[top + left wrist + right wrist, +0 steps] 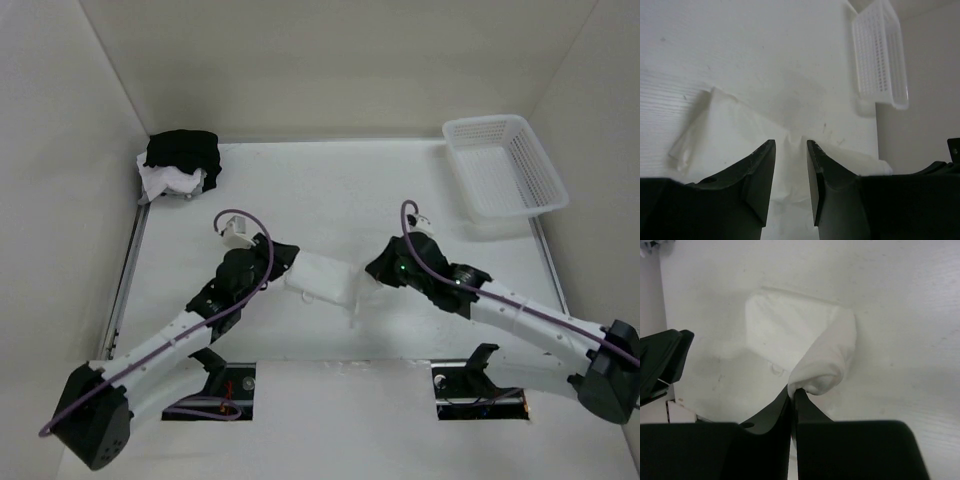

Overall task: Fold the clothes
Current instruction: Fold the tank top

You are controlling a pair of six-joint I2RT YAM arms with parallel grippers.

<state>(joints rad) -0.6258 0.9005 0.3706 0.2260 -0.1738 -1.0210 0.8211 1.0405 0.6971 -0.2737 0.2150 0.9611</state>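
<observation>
White garment (322, 279) lies between both grippers: right gripper (791, 390) jaws press together on its lifted edge; left gripper (791, 145) jaws stand apart, the cloth just beyond their tips.

Garment (740, 130) edge behind left hand (790, 146)

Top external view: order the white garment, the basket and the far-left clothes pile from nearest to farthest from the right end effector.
1. white garment, table centre, pinched in the right end effector.
2. white basket, far right corner.
3. black and white clothes pile, far left corner.
</observation>
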